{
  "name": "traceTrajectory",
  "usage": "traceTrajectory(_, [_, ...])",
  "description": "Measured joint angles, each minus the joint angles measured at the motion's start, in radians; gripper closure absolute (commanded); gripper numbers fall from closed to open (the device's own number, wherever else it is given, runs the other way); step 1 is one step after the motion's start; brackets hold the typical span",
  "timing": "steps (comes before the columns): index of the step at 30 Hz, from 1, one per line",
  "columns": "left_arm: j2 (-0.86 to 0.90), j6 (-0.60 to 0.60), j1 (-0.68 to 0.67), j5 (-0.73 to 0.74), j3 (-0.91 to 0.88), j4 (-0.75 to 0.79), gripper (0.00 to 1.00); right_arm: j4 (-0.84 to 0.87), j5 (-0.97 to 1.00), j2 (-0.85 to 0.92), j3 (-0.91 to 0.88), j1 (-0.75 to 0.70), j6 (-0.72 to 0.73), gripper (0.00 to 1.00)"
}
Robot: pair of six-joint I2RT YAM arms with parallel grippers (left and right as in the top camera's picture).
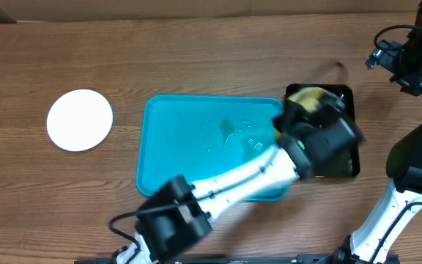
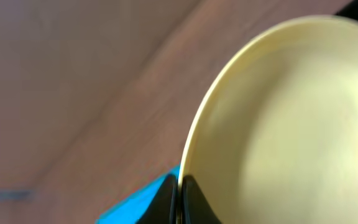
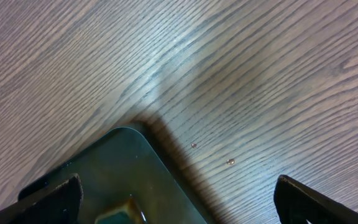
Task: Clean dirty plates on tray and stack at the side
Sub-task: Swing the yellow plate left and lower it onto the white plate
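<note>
Nothing legible: no text, label, brand, number or sign to be read in any of the three views.
</note>
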Motion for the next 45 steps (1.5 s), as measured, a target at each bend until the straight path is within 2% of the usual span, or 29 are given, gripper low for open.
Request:
traceTrajectory(7, [-0.160, -0.216, 0.328, 0.421, 0.001, -0.195, 0.96, 0.000, 0.000, 0.000, 0.000, 0.000, 0.000, 0.00])
traceTrajectory(12, [-0.242, -0.301, 0.676, 0.674, 0.007, -0.341, 0.96, 0.000, 0.000, 0.000, 0.000, 0.000, 0.000, 0.00])
traceTrajectory(19, [-0.246, -0.354, 1.138, 0.790, 0.006, -0.506, 0.96, 0.000, 0.000, 0.000, 0.000, 0.000, 0.000, 0.00])
traceTrajectory(27, [-0.233, -0.415, 1.569, 0.836, -0.052, -0.538, 0.96, 0.000, 0.000, 0.000, 0.000, 0.000, 0.000, 0.00])
traceTrajectory(33, [-0.196, -0.429, 1.696, 0.859, -0.110, -0.525, 0.96, 0.000, -0.001, 0.000, 0.000, 0.000, 0.000, 0.00])
traceTrajectory(41, [-0.188, -0.428, 1.684, 0.875, -0.182, -0.428, 0.95, 0.000, 0.000, 0.000, 0.000, 0.000, 0.000, 0.00])
traceTrajectory(45, [-0.188, -0.428, 1.678, 0.885, -0.186, -0.418, 0.90, 0.000, -0.001, 0.000, 0.000, 0.000, 0.000, 0.00])
